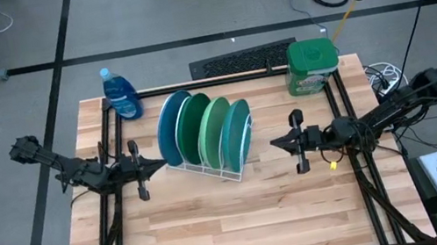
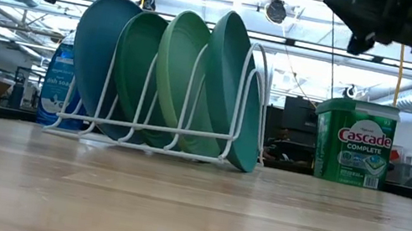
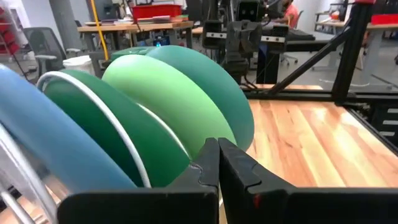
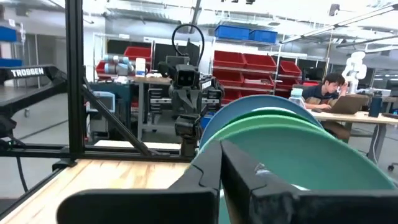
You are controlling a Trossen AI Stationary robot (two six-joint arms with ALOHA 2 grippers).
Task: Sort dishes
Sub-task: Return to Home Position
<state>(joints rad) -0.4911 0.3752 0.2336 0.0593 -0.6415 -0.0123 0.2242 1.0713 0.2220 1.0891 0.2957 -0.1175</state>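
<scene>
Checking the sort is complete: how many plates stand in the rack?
4, upright side by side in the white wire rack: blue plate, dark green plate, light green plate, teal plate. None appears hidden.

Left arm [image 1: 56,160], right arm [image 1: 394,108]: matte black, slender jointed links, short crossbar behind each gripper. Left gripper [image 1: 161,161]: angular tapered black fingers [image 3: 208,165], small red mark [image 3: 256,200] near one base. Right gripper [image 1: 275,141]: same fingers [image 4: 205,174]; yellow tag [image 1: 331,166] under wrist.
</scene>
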